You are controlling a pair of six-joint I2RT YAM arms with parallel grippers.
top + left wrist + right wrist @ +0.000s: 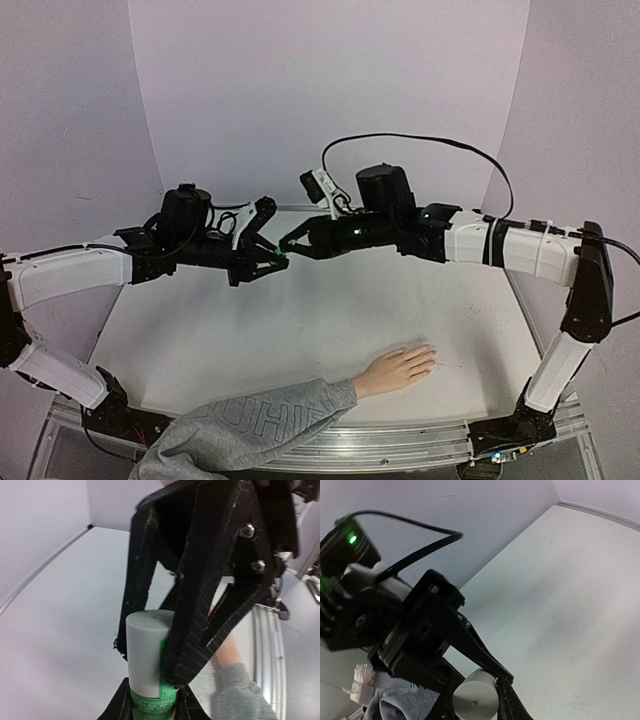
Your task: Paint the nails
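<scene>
While the two arms meet in mid-air above the tabletop [330, 310], the top view puts the left pincer [268, 258] and right pincer [296, 242] tip to tip, too small there to show what they hold. Well apart from them, near the front edge, the mannequin hand [398, 368] lies palm down, fingers pointing right, its grey sleeve [250, 425] trailing off the edge. The nails [431, 352] at its fingertips are too tiny to tell apart, and whether any carries paint I cannot tell.

The left wrist view supplies what is missing. Its own pincer is clenched on a green-labelled bottle [152, 702], and the right pincer's fingers reach in to flank the pale cap [145, 650].

The right wrist view looks onto the cap's flat end with a finger close against either side, so I judge that pincer clenched on the cap.

I expect the nails to be stiff, smooth and small, on a hand that is probably light and could slide if pushed. They want a light brush stroke, not a grip. Any hold belongs on the cap, with the bottle's body braced.
</scene>
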